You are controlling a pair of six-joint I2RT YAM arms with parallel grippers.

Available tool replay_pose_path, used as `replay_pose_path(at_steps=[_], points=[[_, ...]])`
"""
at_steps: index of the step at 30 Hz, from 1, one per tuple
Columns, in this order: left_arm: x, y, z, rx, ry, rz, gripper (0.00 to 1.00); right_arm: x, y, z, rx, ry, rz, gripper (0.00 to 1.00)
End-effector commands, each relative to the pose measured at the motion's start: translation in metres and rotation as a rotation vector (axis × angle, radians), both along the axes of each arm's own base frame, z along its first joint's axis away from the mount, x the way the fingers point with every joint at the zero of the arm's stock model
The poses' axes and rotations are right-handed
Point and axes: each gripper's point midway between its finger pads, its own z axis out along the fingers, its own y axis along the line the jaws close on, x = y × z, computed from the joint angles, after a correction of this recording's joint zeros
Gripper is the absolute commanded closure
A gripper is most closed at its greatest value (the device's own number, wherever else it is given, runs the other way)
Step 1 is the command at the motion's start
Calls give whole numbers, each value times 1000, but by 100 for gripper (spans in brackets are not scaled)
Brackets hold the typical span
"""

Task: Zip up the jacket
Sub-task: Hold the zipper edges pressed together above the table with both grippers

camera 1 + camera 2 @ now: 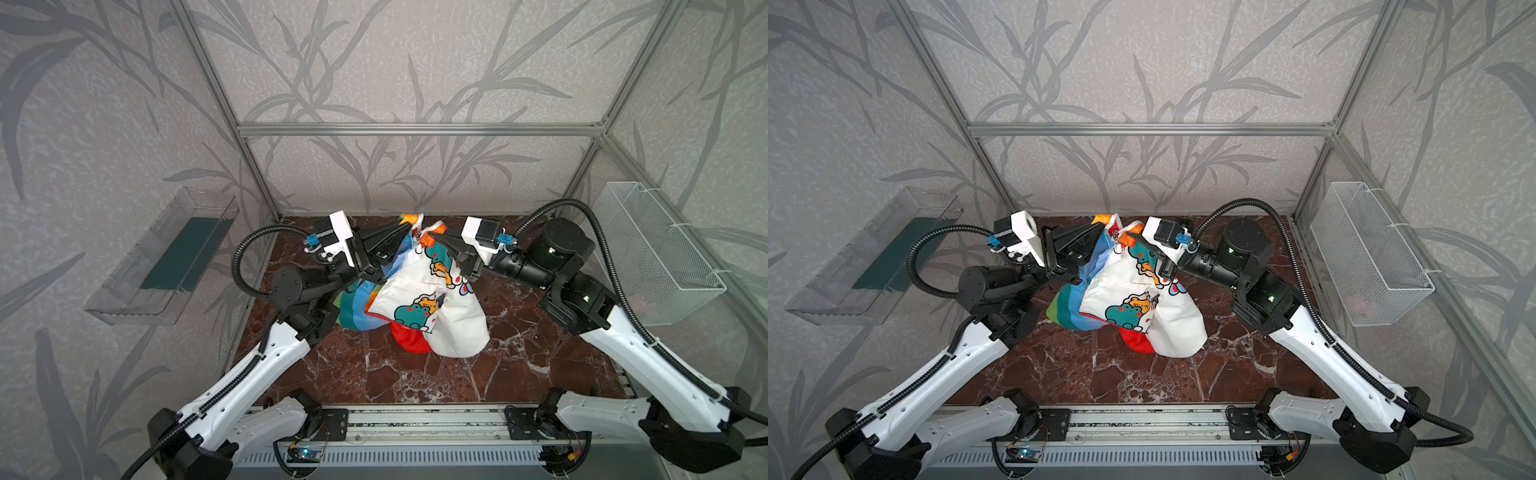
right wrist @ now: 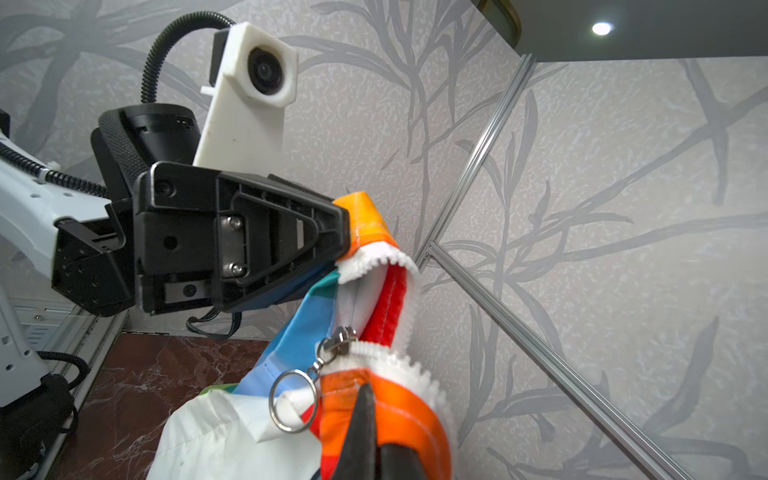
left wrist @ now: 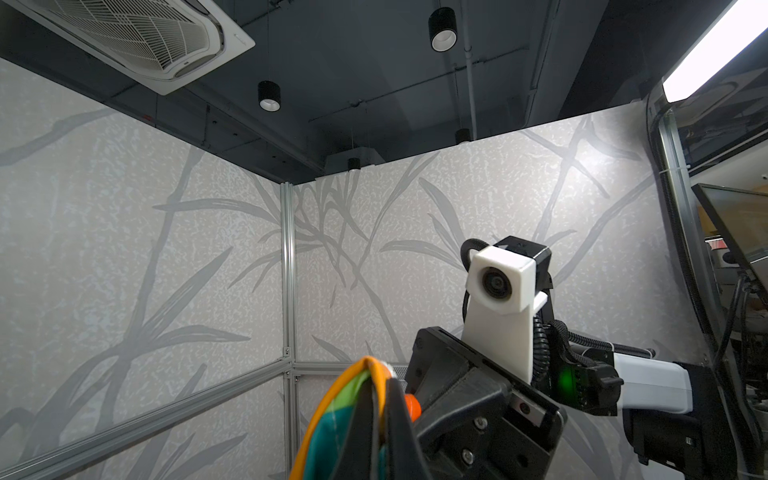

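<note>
No legible text, label, brand or number; orange marks on jacket (image 1: 415, 286) print too blurred to read.

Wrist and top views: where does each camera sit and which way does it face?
Top views: high at the front, looking down and back; left arm, right arm, left tool and right tool each shut on the jacket over the table.
Left wrist: on the left arm, facing up at walls and ceiling; own fingertips, right wrist camera.
Right wrist: on the right arm, facing across at the walls; own fingertip, left wrist camera, ring pull.
Shared: each wrist view sees the other arm's tool and camera.
</note>
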Motion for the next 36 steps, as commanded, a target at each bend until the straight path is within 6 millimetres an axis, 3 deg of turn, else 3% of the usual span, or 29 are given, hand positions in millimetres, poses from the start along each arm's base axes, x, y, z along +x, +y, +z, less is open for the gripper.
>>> replay_pose_path(at_steps=[1, 20, 36], points=[[-12, 12, 17, -73, -57, 22, 100, -4, -5, 26, 124, -21, 2, 100], [-8, 11, 12, -140, -13, -7, 100, -23, -13, 37, 206, -72, 67, 100], [-10, 10, 11, -151, -6, -19, 100, -24, -2, 37, 192, -61, 100, 100]])
